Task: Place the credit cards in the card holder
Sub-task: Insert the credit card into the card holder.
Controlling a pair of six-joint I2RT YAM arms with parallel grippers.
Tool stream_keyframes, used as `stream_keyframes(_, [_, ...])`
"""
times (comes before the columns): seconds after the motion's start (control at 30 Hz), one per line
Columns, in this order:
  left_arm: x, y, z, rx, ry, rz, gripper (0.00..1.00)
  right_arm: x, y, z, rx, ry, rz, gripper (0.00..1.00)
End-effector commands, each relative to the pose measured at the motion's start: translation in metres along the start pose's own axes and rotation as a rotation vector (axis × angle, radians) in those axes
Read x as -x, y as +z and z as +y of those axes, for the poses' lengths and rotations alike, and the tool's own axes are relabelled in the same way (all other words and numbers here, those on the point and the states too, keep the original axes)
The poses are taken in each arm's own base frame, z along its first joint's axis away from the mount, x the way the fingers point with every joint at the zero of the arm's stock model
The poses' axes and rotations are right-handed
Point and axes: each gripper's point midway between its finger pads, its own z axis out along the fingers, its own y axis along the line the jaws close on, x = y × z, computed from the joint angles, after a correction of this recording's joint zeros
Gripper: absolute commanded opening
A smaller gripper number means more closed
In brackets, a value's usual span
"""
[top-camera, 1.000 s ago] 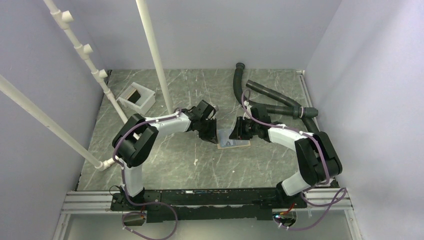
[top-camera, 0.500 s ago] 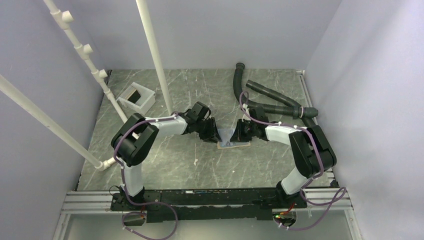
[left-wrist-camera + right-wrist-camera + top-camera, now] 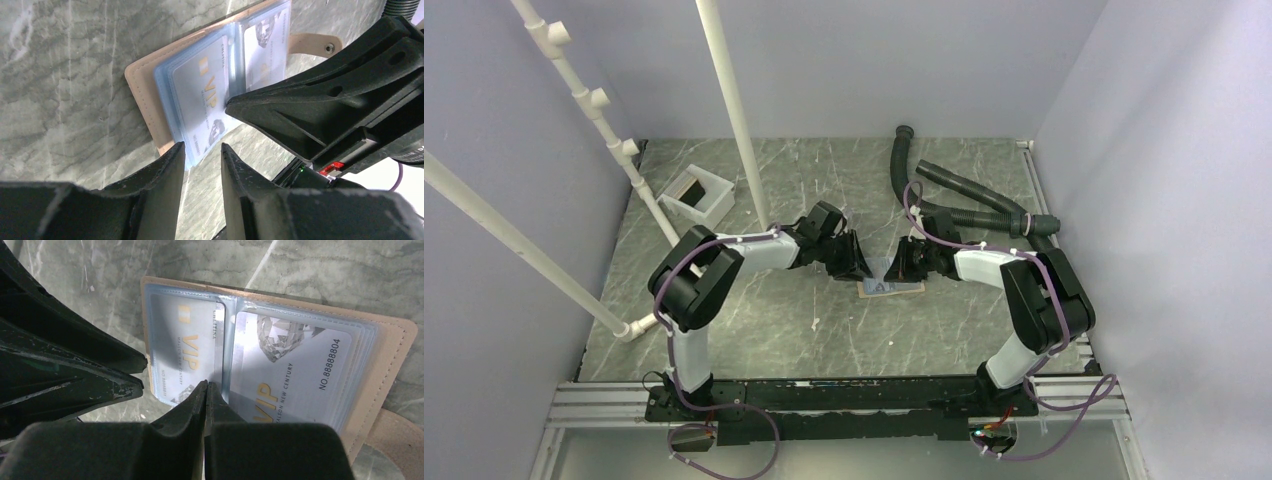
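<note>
Now your one tan card holder point(image 3: 395, 340) lies open showing two silvery VIP cards point(image 3: 185, 350), right gripper point(image 3: 206, 385) pinched closed, left gripper point(image 3: 202, 147) slightly parted.

Overhead rear view — two close wrist views, seemingly opposed, over one card holder point(image 3: 141, 87)

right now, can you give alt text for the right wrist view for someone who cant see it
A tan card holder lies open on a grey marbled table, two VIP cards showing in its clear sleeves. The right gripper, fingers together, points at the centre fold; the left gripper sits at the holder's left edge.
</note>
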Motion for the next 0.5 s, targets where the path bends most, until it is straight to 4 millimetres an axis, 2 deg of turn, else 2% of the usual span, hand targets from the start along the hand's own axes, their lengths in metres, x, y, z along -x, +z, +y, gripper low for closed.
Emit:
stream_keyframes(0.0, [0.0106, 0.0042, -0.012, -0.033, 0.018, -0.016, 0.37, 0.0024, 0.0025, -0.0103, -0.045, -0.003, -0.01, 0.04])
stream_keyframes(0.13, [0.0099, 0.0077, -0.0112, -0.039, 0.021, -0.013, 0.37, 0.002, 0.0026, -0.01, -0.042, -0.003, -0.008, 0.04])
stream_keyframes(0.47, [0.0121, 0.0124, -0.0117, -0.045, 0.031, -0.012, 0.28, 0.001, 0.0032, -0.0093, -0.034, -0.003, -0.003, 0.04])
